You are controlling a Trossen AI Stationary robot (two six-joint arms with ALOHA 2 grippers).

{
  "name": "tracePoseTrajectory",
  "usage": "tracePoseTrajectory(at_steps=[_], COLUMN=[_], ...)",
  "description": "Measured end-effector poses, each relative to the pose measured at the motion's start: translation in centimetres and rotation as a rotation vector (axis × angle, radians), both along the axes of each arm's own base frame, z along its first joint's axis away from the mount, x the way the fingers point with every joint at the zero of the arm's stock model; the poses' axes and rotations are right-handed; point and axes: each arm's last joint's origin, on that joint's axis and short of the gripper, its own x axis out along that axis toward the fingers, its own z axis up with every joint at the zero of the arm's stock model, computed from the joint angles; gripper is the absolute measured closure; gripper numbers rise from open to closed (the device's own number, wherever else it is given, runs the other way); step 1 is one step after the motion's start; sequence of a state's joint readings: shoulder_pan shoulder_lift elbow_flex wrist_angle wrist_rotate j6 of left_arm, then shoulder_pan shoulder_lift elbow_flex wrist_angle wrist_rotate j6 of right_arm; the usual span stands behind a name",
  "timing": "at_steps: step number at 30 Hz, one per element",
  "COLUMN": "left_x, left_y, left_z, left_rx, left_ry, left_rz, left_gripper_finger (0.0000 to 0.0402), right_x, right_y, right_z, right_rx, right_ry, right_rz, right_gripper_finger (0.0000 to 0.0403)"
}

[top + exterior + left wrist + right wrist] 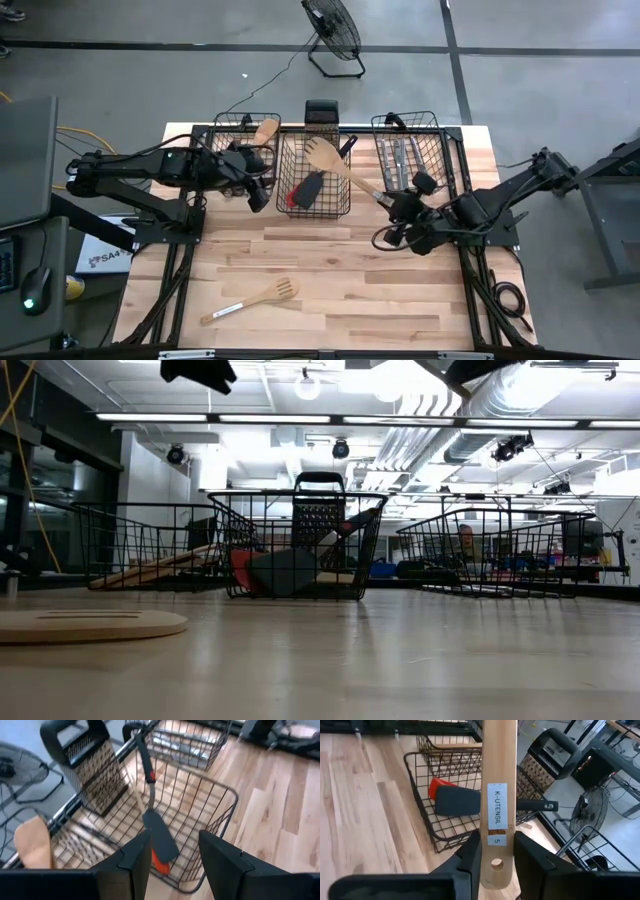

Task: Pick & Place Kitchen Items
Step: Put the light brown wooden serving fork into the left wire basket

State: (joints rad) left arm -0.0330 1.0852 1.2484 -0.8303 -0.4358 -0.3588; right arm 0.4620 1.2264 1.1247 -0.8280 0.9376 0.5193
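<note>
Right claw (392, 203) pinched on wooden fork (335, 164) handle over middle basket (314, 205) near surface's far edge, left claw (262, 183) spread; off-centre release risked head catching wire rim.

Slotted spatula (253, 299) on table (340, 280), front of 3 baskets (316, 172).

Two dark, nearly black jointed arms enter the overhead picture, the left arm (130, 170) from the left edge and the right arm (500, 200) from the right. Both are built of chunky rounded segments with black cables looping beside them. A small green light glows on the left arm. Each wrist picture shows two broad, flat, matte black fingers (135, 865) at the bottom.
</note>
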Motion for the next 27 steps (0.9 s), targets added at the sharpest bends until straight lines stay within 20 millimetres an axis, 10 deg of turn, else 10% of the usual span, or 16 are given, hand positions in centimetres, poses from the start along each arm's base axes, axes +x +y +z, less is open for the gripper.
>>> tracePoseTrajectory(at_steps=[27], left_x=[8.9], left_y=[-1.1], left_z=[0.7], left_rx=[0.151], left_ry=[-0.355], left_rz=[-0.392], left_gripper_finger=[0.0242], right_x=[-0.7], right_y=[-3.5], right_z=[-4.2], right_rx=[0.048], right_ry=[-0.501], right_rz=[0.33], right_gripper_finger=[0.0321])
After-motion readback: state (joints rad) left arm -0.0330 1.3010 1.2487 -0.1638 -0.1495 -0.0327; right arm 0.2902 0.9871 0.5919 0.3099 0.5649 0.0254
